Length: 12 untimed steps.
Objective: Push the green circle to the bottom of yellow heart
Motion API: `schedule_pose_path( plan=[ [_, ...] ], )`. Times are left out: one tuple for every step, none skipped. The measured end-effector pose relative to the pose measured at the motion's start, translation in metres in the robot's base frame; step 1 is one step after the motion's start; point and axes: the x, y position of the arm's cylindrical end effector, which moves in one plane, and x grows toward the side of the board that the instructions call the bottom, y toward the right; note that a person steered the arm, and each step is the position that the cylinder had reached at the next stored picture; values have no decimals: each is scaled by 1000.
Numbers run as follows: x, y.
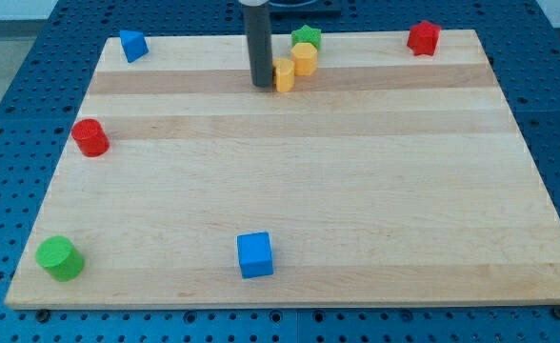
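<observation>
Camera view takes in the whole wooden board (290, 191) on its blue pegboard surround. Going left to right: the green circle (59, 257), a short cylinder, stands at the near left corner, close to both edges. Farther off along the left side sits a red cylinder (90, 137), and at the far left corner a blue block (132, 45) of a wedge-like shape. A blue cube (255, 254) rests near the front edge, left of centre. My tip (262, 85) is far up the board, touching or just beside the left face of a yellow block (285, 73); it is a plain rod, so it opens on nothing and holds nothing. A second yellow block (305, 59) lies just right of the first, with a green block (306, 37) behind it. Which yellow piece is the heart I cannot tell from here. A red block (423, 37) sits at the far right corner.

The green circle looks small, rigid and light, likely to slide easily on smooth wood, and its round side may let it slip off a push that is not centred. I would press on its near left side to send it diagonally toward the yellow pair. That path looks open; the red cylinder and blue cube lie to either side of it.
</observation>
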Motion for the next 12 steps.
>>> schedule_pose_path(
  plan=[
    [0, 24],
    [0, 24],
    [5, 8],
    [59, -13],
    [123, -30],
    [171, -64],
    [207, -81],
    [225, -85],
    [263, -96],
    [297, -112],
    [321, -140],
    [319, -148]
  ],
)
